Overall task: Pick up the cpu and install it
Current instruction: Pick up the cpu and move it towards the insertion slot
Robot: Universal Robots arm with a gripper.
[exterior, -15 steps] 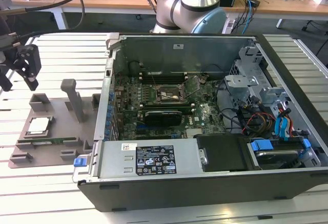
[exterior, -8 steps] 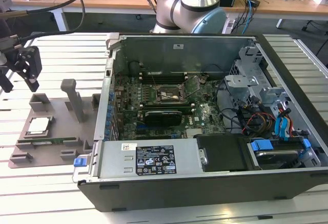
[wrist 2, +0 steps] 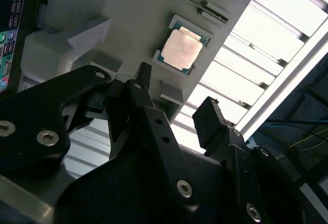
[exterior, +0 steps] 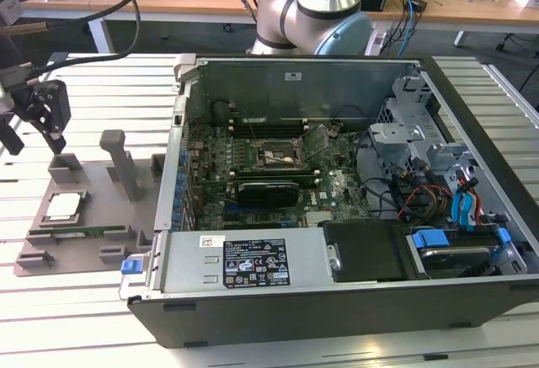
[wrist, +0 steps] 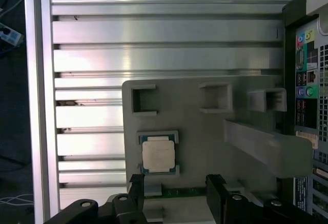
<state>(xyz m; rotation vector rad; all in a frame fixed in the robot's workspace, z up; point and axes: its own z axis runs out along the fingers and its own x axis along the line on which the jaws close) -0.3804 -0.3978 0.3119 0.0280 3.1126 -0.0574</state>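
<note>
On the exterior view's left, near the tabletop's (exterior: 84,313) edge, your gripper (exterior: 35,136) hangs above the grey tray (exterior: 101,189). Its fingers (wrist: 216,193) are spread wide and have hold of nothing. The cpu (exterior: 64,207) lies flat in a square pocket of the tray, close to the tray's edge on the exterior view's left. In both wrist views the cpu (wrist 2: 180,48) (wrist: 157,154) sits just beyond the fingertips, apart from them. Just beside the tray, on the exterior view's right, you have the open computer case (exterior: 337,305) with its green board (exterior: 253,145) showing inside.
</note>
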